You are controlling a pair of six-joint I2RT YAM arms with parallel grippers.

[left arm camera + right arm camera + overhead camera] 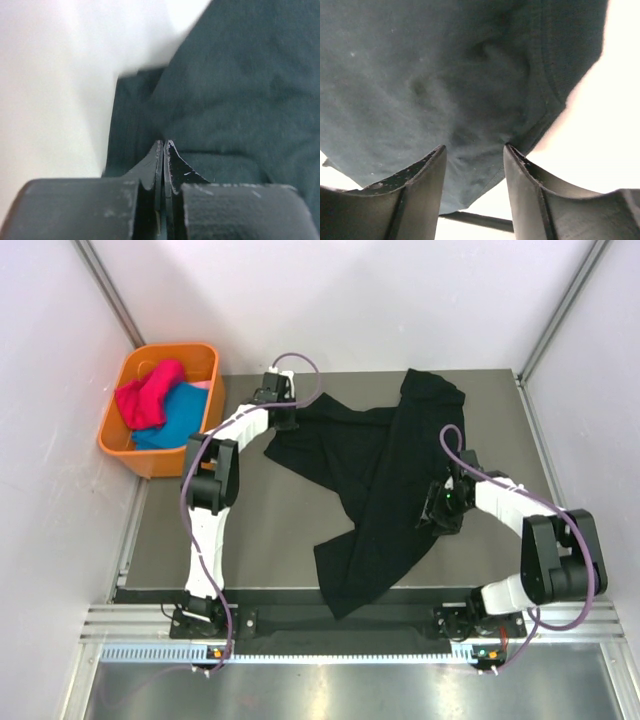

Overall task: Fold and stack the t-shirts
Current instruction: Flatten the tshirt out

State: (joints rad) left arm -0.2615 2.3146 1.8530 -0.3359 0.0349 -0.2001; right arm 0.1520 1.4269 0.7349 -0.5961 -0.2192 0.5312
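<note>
Crumpled black cloth t-shirt sprawls across the middle of the dark grey table, left gripper shut tight at its edge by the table's far-left side, any pinched cloth hidden, right gripper toward the table's right side, jaws apart over the cloth.
</note>
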